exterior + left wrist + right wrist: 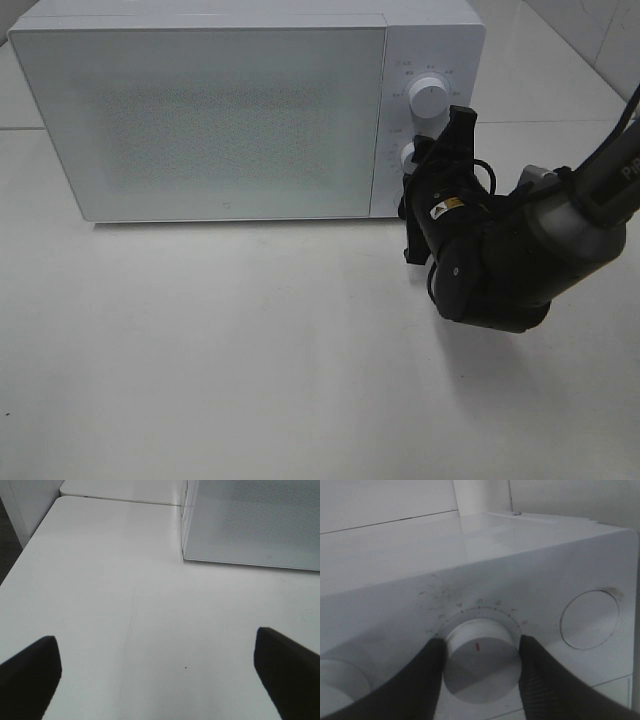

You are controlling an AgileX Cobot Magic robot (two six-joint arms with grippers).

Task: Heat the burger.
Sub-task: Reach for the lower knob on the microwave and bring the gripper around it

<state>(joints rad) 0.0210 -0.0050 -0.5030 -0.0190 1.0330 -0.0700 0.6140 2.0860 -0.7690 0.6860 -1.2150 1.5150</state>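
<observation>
Closest up: black right gripper (481, 645) on its chunky dark wrist, clamped onto the lower round white dial (477, 657) of the boxy white microwave (250, 12), over on the right-hand control strip. Pinching from both sides, little red pointer mark showing in between. Can't spot the round golden-bun burger in any view (nothing readable through that speckled panel), so probably already inside, behind the shut white frosted door (200, 120). If so: left of the right gripper and farther back, walled off by the door. Seems past the loading and door-closing part, judging by that. Left to do: twist the dial to start the heat, then get the burger back out. Black left gripper (157, 672) spread wide, holding nothing, hovering over the white tabletop (125, 580), left of the microwave and nearer.
</observation>
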